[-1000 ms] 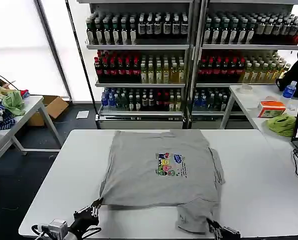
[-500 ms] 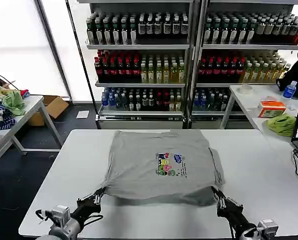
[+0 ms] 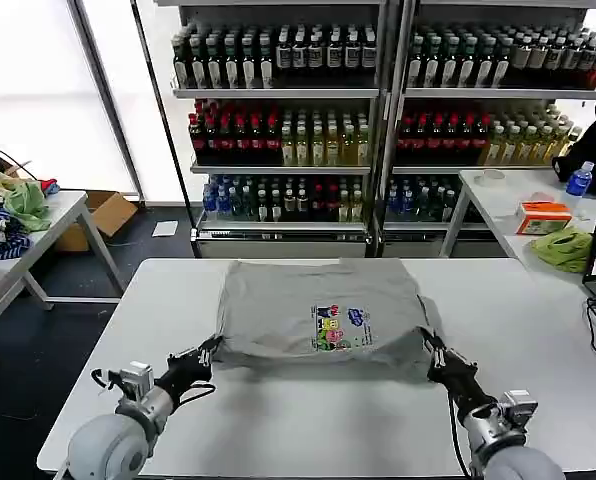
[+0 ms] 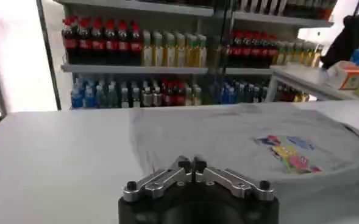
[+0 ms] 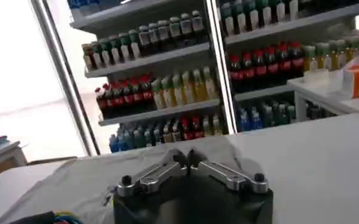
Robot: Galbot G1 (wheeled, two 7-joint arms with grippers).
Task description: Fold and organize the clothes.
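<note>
**A:** State the position of the T-shirt (image 3: 318,320) relative to the jaws.

**B:** The shirt lies on the white table (image 3: 538,340), at its middle. The left gripper (image 3: 206,352) is at the shirt's near corner on the robot's left, jaws pressed together on the fabric edge. The right gripper (image 3: 434,352) is at the opposite near corner, jaws likewise closed on the cloth. In the left wrist view, the left gripper (image 4: 192,163) has its fingertips meeting over grey fabric. In the right wrist view, the right gripper (image 5: 186,154) has its tips shut, with cloth just past them.

**A:** Count the items.

**B:** One T-shirt. Two grippers. One table beneath the shirt.

**A:** Describe the shirt.

**B:** Light grey. The near hem is lifted and drawn toward the table's far side, forming a rolled fold along the near edge. A small multicoloured chest print (image 3: 340,328) faces up, just behind that fold. The far edge lies flat on the table.
</note>
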